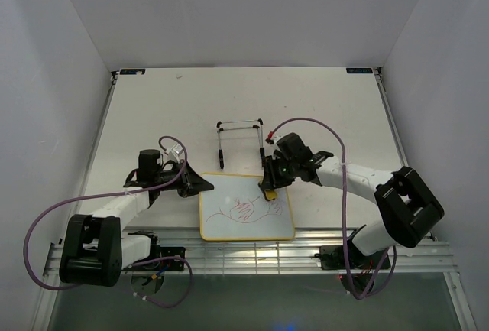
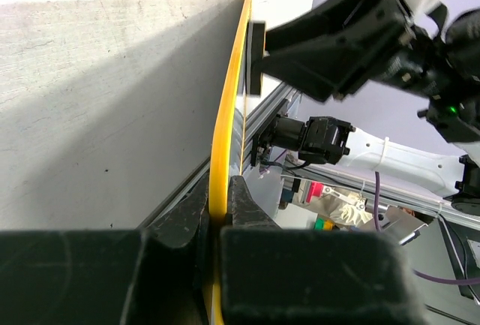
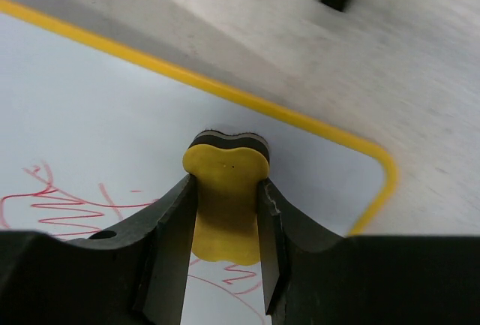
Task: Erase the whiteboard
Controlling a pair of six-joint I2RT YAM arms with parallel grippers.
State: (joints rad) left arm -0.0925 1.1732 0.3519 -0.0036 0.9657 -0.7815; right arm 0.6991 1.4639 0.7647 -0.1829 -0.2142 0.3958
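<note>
Both pinch: left jaws the whiteboard [image 1: 246,210], right jaws a half-hidden eraser [image 3: 225,179].

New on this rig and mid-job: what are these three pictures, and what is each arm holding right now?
Two robot arms are bolted at the table's near edge. One picture looks down from above and behind them. The other two come from a camera on each wrist. On the table are the whiteboard, marked with red scribbles, and a wire stand. The left pincer clamps the whiteboard's yellow edge. The right pincer grips a yellow eraser over the board.
</note>
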